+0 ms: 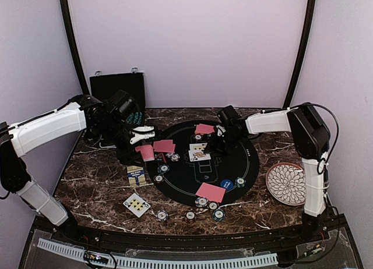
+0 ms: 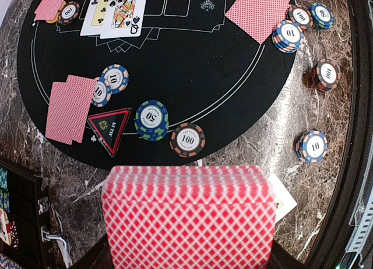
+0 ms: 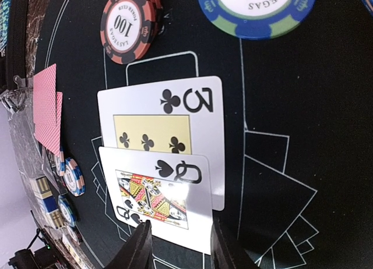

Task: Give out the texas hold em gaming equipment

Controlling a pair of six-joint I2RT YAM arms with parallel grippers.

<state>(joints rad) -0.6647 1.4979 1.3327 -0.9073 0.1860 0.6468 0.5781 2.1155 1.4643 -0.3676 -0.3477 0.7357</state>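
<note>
Pale lilac walls close in a dark, white-veined marble bench that carries a round black felt poker mat. A black hard case stands against the back wall, and a white petal-patterned round plate lies at the right edge of the bench.

The left tool hangs over the mat's left rim, pressed together on a thick deck of red-diamond-backed playing cards. Above the deck in the left wrist view lie a red-edged black triangle marker, a blue-and-green striped "50" chip stack just beside it, and a red-and-black "100" chip at the mat's border. A face-down pair of cards touches the triangle's left side.

The right tool sits low over the mat's centre. Its dark fingers stand apart, straddling the near end of a face-up queen of spades; whether they touch the card I cannot tell. The queen overlaps a face-up three of clubs, and both lie flat on the felt.

Another face-down pair lies at the mat's near edge, with a blue disc button just beside it.
</note>
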